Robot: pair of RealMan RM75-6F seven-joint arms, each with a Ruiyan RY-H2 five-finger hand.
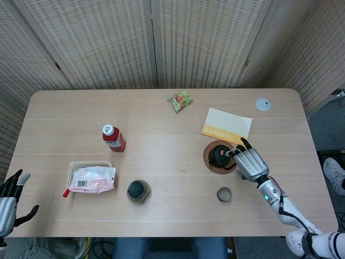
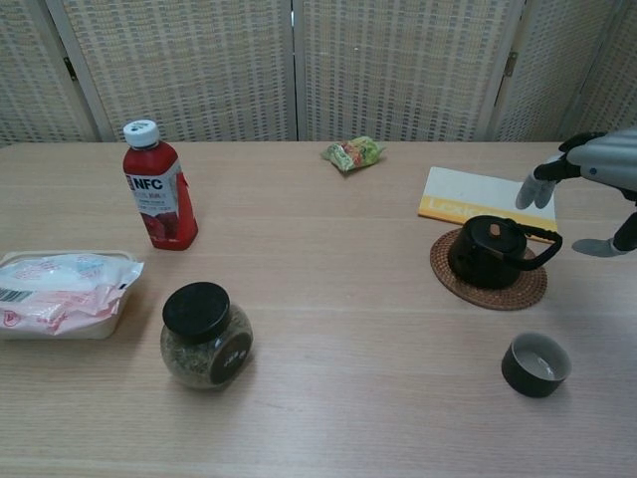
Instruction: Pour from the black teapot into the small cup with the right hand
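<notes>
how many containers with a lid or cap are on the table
3: the red bottle with a white cap at back left, the jar with a black lid at front left, and the teapot on its woven mat at right. None seems hidden.

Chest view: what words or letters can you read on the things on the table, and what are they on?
"NFC": white label on the red juice bottle.
Yellow-edged booklet: pale lettering, too blurred to read.
Jar: small label, too small to read.
Pink packet: barcode and print, unreadable.
Snack bag: nothing legible.
</notes>
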